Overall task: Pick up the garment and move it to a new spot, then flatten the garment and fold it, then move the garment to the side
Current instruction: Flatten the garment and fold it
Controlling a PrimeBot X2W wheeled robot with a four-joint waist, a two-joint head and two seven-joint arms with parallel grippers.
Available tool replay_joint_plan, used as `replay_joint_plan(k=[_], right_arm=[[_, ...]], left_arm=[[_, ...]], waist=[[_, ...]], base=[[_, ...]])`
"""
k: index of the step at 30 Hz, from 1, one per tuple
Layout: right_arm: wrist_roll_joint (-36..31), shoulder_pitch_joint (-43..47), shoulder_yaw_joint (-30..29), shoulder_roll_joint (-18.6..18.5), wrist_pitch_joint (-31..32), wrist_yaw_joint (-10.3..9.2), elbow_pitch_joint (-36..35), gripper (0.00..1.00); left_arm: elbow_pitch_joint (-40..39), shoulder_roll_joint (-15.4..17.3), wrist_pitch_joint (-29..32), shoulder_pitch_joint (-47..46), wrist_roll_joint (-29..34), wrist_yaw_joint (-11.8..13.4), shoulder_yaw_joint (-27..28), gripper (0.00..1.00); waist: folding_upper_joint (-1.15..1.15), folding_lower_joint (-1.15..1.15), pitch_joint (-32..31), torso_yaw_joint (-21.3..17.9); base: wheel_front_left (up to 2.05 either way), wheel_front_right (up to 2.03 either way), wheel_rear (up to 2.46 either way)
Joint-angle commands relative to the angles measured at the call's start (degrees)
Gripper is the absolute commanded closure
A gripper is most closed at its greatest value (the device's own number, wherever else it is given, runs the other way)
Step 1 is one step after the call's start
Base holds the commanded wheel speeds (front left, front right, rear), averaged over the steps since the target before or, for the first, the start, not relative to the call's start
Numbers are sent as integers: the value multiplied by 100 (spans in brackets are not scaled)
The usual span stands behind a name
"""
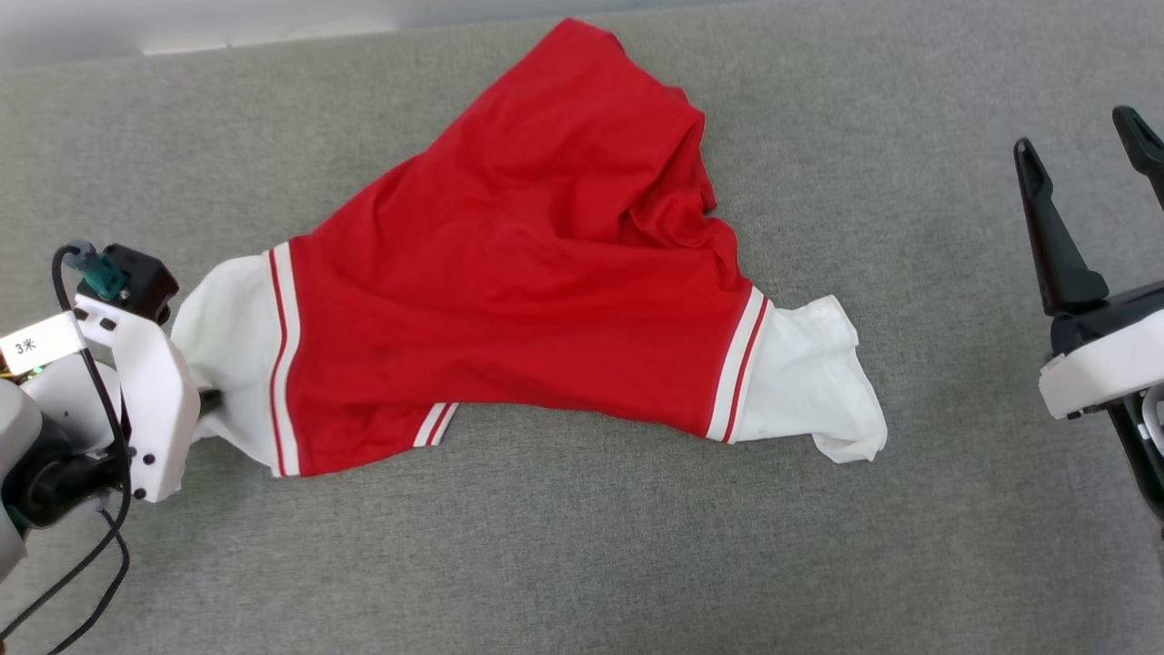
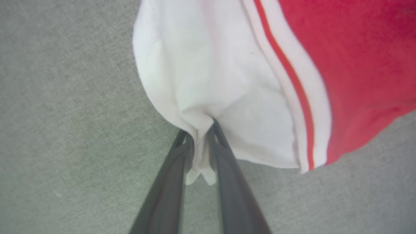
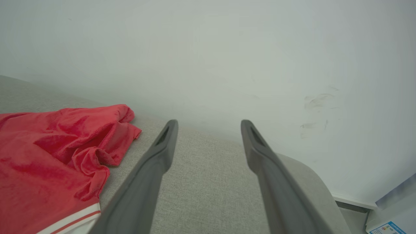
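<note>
Head view gives us the red jersey shirt (image 1: 527,273) lying crumpled on the grey upholstered surface (image 1: 909,546), with red-and-white striped trim at either side. A white tag (image 1: 35,344) on our left arm reads "3米". In the left wrist view our left gripper (image 2: 201,135) pinches a fold of the shirt's white sleeve (image 2: 201,65). Our right gripper (image 1: 1087,136) stands spread, well apart from the shirt. A blue-printed label (image 3: 386,227) in the right wrist view's corner is too small to read.
</note>
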Motion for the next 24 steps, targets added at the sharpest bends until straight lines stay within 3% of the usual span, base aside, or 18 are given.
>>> replay_joint_plan(k=[1, 8, 14, 24], right_arm=[[12, 92, -25, -35, -3, -4, 13, 0], [35, 206, -58, -1, 2, -4, -19, 0], [59, 176, 3, 23, 0, -4, -53, 0], [60, -82, 166, 11, 46, -4, -90, 0]], left_arm=[[28, 10, -39, -36, 4, -35, 30, 0], [-120, 262, 83, -494, -41, -184, 245, 0], [-176, 378, 595, -740, -14, -274, 134, 0], [625, -84, 998, -476, -229, -250, -144, 0]], waist=[[0, 0, -92, 40], [0, 0, -332, 118], [0, 0, -292, 67], [0, 0, 68, -197]], base=[[0, 0, 0], [0, 0, 0], [0, 0, 0], [0, 0, 0]])
